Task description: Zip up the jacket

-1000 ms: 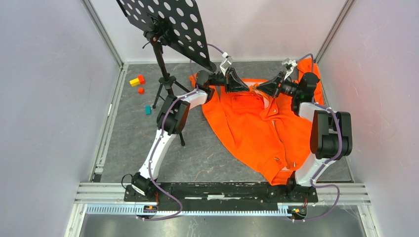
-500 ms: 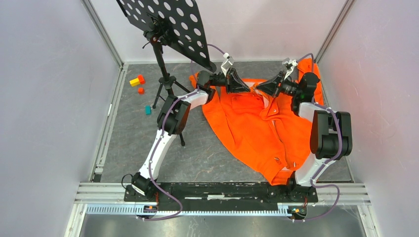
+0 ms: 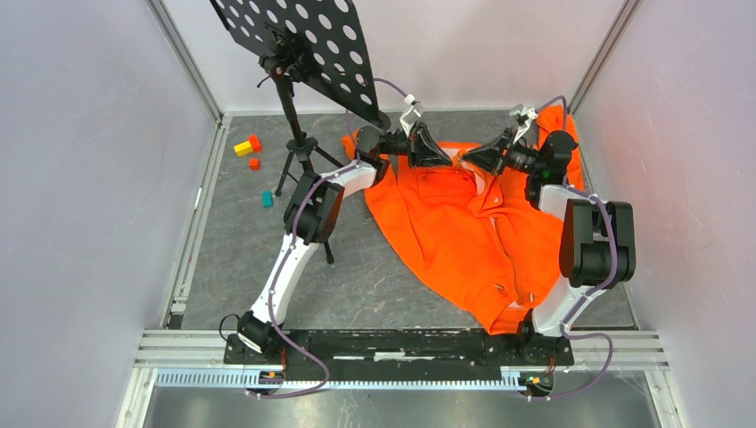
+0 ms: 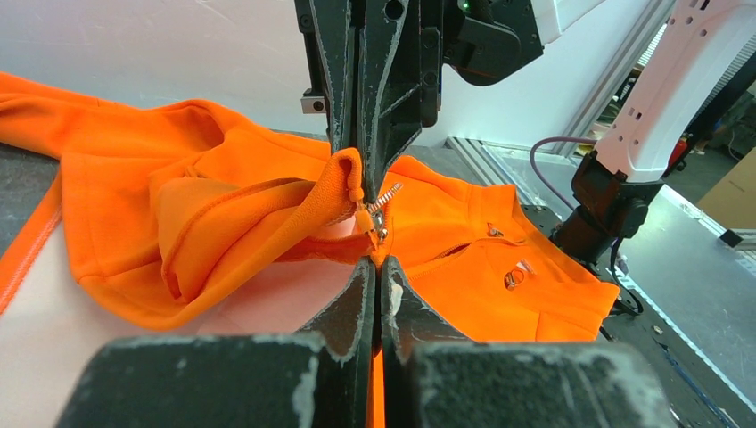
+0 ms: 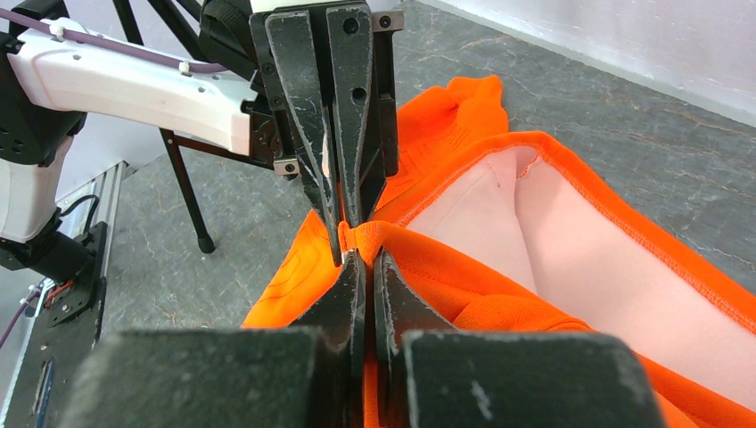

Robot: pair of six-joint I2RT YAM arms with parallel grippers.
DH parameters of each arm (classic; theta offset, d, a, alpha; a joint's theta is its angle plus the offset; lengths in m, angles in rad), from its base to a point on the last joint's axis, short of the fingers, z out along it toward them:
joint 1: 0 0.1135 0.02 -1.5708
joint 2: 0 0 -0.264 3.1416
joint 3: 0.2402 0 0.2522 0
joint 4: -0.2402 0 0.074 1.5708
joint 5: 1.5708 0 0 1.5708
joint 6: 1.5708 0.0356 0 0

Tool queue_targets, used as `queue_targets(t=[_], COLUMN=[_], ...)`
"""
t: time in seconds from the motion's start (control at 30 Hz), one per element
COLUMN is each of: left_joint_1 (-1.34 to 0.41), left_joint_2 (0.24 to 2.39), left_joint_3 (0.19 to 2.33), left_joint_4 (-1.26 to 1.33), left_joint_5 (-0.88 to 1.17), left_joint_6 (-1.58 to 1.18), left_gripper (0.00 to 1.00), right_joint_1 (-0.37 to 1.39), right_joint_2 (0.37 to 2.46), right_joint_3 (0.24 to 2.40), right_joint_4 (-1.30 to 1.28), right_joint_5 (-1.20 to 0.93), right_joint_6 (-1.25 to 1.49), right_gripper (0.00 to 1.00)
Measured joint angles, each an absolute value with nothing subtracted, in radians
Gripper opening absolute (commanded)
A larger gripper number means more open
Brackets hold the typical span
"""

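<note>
With your left gripper (image 4: pixel 374 260) and right gripper (image 5: pixel 358 254) both pinched shut on the jacket (image 3: pixel 472 232) at its collar (image 4: pixel 267 192), tugging them apart could slip the fabric free.

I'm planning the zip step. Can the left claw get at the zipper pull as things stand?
Probably not yet: the left claw is shut on the jacket edge, and the right claw clamps right beside the zipper pull.
</note>
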State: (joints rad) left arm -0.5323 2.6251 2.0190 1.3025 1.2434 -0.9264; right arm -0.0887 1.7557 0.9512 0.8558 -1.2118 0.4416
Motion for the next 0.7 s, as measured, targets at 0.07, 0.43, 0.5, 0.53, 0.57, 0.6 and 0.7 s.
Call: queue_targets(t=[0.07,0.43,0.5,0.53,0.57,0.6,0.7], left_joint_1=[-0.533,-0.538,-0.538,-0.538,-0.538,-0.538,-0.539], left_joint_2=[2.625,2.625,2.625,2.625,2.625,2.625,2.625], left_joint_3=[2.019,2.021,2.023,2.024,2.026,2.03,2.035], left_joint_4=[1.295,1.228,1.203,1.195,1.18,1.168,1.132], left_joint_5=[1.245,1.262,1.264,1.265,1.267,1.269,1.285], left_joint_6=[-0.926,-0.896,-0.884,-0.88,-0.875,-0.872,-0.87], left_gripper=[0.02,0.02,0.02,0.02,0.02,0.02,0.02], right_joint_1=[-0.089,-0.089,-0.089,-0.089,-0.089,-0.089,-0.087], right_joint_2=[1.756,1.763,1.764,1.765,1.765,1.765,1.765], right_joint_3=[0.951,0.951,0.951,0.951,0.951,0.951,0.973], right_joint_4=[0.856,0.862,0.862,0.86,0.854,0.843,0.726], right_joint_5=[-1.212,-1.213,-1.215,-1.217,-1.219,-1.221,-1.219], right_joint_6=[0.442,0.46,0.459,0.457,0.452,0.439,0.342], right_gripper=[0.0,0.0,0.0,0.0,0.0,0.0,0.0])
